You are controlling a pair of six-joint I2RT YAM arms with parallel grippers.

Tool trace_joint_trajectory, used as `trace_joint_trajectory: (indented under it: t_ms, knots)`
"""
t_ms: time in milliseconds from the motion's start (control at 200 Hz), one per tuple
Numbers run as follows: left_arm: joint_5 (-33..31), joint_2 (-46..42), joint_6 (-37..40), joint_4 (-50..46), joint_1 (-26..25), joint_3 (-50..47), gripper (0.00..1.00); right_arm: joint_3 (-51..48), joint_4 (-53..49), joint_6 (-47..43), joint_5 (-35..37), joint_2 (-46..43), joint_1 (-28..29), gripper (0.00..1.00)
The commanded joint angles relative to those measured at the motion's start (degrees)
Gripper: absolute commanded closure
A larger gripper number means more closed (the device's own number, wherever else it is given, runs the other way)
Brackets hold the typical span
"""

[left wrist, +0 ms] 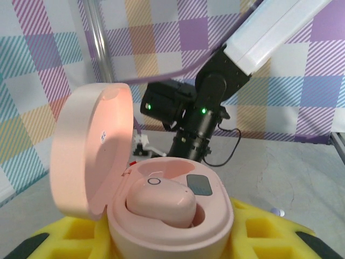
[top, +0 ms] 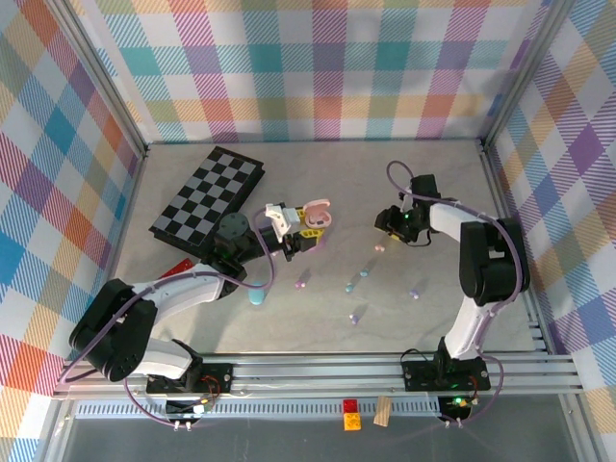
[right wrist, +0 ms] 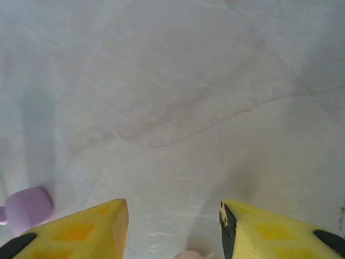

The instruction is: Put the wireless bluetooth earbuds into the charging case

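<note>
Alignment governs this pick: while the left gripper [top: 292, 234] clamps the open pink case [left wrist: 172, 221], centre the right gripper [right wrist: 173, 216], jaws parted, over the pink earbud [right wrist: 188, 254] lying on the table [right wrist: 188, 108], then close gently.

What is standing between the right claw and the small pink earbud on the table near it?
Nothing visible. The right claw is open over the bare table, and the pink earbud peeks in between its fingers at the wrist picture's bottom edge. A lavender earbud lies off to the side.
</note>
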Motion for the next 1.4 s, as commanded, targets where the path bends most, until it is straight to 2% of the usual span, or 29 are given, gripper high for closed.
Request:
trace_joint_trajectory:
  t_ms: [0, 215, 415, 680, 810, 1230, 1395]
  knots:
    - [0.1, -2.2, -0.2, -0.1, 0.7, -0.9, 0.73, -0.7, -1.4, -1.9, -2.6, 0.3, -0.1, 0.52]
    - [0.6, -1.9, -0.4, 1.0, 0.7, -0.9, 0.74, -5.8, -0.5, -2.5, -7.1, -1.1, 0.0, 0.51]
    - [0.0, -1.7, -0.8, 1.1, 0.7, -0.8, 0.73, -11.0, 0.5, -1.7, -8.3, -4.7, 0.2, 0.51]
    - [-0.1, -0.7, -1.2, 1.7, 0.7, -0.5, 0.73, -15.2, 0.9, -1.8, -8.7, -10.0, 1.3, 0.51]
    - [0.1, -0.2, -1.5, 2.1, 0.7, -0.3, 0.73, -14.6, 0.6, -2.5, -4.5, -11.5, 1.2, 0.51]
    - [-1.4, -0.4, -3.5, 3.5, 0.7, -1.4, 0.74, -3.1, 0.2, -3.8, -4.2, -1.2, 0.2, 0.51]
    - [-1.8, -1.0, -3.9, 3.0, 0.7, -1.0, 0.74, -4.8, 0.7, -3.2, -7.6, -0.5, 0.2, 0.51]
